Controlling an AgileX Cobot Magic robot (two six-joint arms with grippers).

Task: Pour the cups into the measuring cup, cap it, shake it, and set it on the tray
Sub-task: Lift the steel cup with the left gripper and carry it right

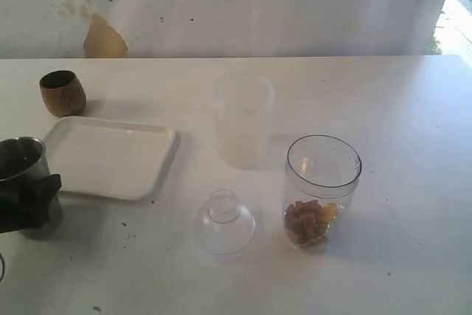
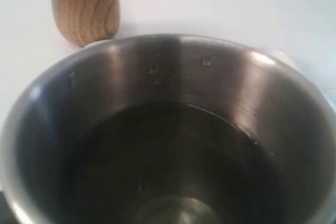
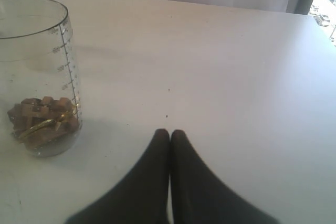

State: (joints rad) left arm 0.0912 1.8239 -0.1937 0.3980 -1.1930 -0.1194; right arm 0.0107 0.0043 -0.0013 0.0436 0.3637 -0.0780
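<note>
The steel tumbler (image 1: 20, 158) stands upright at the table's left edge, with my left gripper (image 1: 33, 195) shut around its lower body. In the left wrist view the tumbler (image 2: 173, 129) fills the picture; its inside is dark and the fingers are hidden. The wooden cup (image 1: 63, 92) (image 2: 85, 6) stands behind the white tray (image 1: 110, 156). The clear measuring cup (image 1: 321, 191) (image 3: 38, 77) stands open at centre right, with brown and yellow pieces at its bottom. My right gripper (image 3: 169, 132) is shut on nothing, raised over the table beside the measuring cup and apart from it. It is outside the exterior view.
A frosted plastic cup (image 1: 242, 119) stands behind the centre of the table. The clear dome lid (image 1: 223, 220) rests on the table left of the measuring cup. A white wall runs along the table's far edge.
</note>
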